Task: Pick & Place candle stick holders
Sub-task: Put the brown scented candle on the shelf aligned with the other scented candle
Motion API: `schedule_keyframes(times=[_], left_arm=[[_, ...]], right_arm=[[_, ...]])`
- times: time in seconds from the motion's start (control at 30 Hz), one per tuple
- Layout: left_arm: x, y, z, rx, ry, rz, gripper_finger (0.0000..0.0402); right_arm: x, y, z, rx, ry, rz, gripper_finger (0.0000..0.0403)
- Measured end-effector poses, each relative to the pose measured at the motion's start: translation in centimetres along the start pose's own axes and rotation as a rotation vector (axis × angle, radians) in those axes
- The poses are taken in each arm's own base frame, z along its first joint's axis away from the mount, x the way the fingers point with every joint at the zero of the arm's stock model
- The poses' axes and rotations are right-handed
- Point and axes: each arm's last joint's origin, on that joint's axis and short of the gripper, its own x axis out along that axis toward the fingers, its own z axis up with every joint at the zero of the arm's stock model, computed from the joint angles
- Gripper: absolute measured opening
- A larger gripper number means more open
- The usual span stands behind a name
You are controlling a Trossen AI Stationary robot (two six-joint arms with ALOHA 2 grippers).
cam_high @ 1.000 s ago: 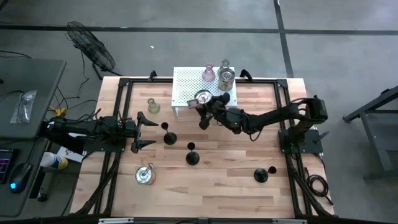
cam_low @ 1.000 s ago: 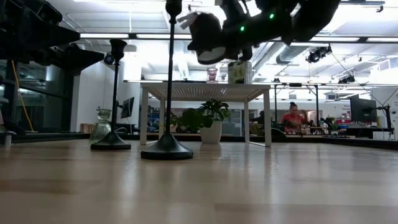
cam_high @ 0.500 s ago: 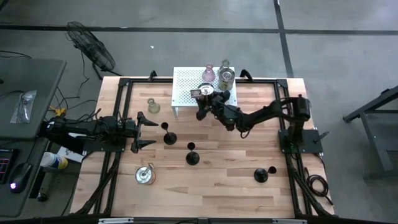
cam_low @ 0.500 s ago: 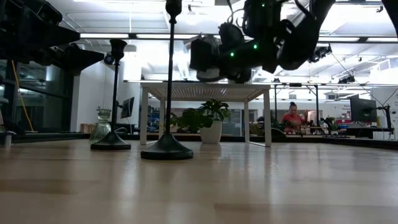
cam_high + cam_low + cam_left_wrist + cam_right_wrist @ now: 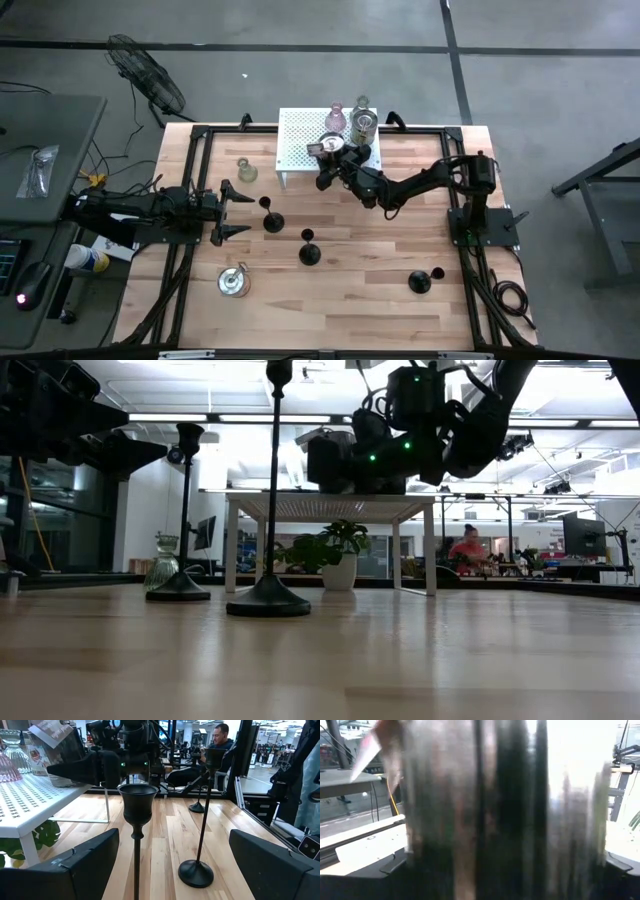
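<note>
On the wooden table (image 5: 340, 300) the candle stick holders were scattered. Three black ones stood upright, long axes vertical: one (image 5: 271, 217) just right of the left gripper (image 5: 228, 213), one (image 5: 309, 250) nearer the middle, and one (image 5: 420, 281) toward the near right. A pale glass holder (image 5: 246, 170) stood upright at the far left, a silvery one (image 5: 234, 281) near the left front. On the white perforated rack (image 5: 300, 145) at the far edge stood a pinkish holder (image 5: 336, 118) and a clear one (image 5: 363, 125), both upright along its far side. The right gripper (image 5: 328, 165) reached over the rack's near right corner, with a round silvery holder (image 5: 331, 147) between or just at its fingers; whether it gripped the holder or had let go could not be told, and its wrist view was filled by a blurred glassy shape. The left gripper hung still above the table's left side with its fingers (image 5: 75, 865) spread wide and empty, facing the nearest black stem (image 5: 136, 835). Open board lay across the near half of the table and at the right of the rack; the rack's left portion was bare.
</note>
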Motion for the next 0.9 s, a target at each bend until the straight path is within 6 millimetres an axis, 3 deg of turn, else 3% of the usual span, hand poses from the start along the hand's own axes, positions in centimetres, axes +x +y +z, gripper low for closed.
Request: schedule_keyframes(times=[0.2,0.9], left_arm=[[0.0,0.0,-0.01,0.0,0.0,0.0,0.0372],[0.0,0.0,0.0,0.0,0.0,-0.001,0.0372]], right_arm=[[0.0,0.0,-0.02,-0.002,0.002,0.0,0.0396],[-0.3,0.14,0.66,0.015,-0.05,-0.058,0.04]])
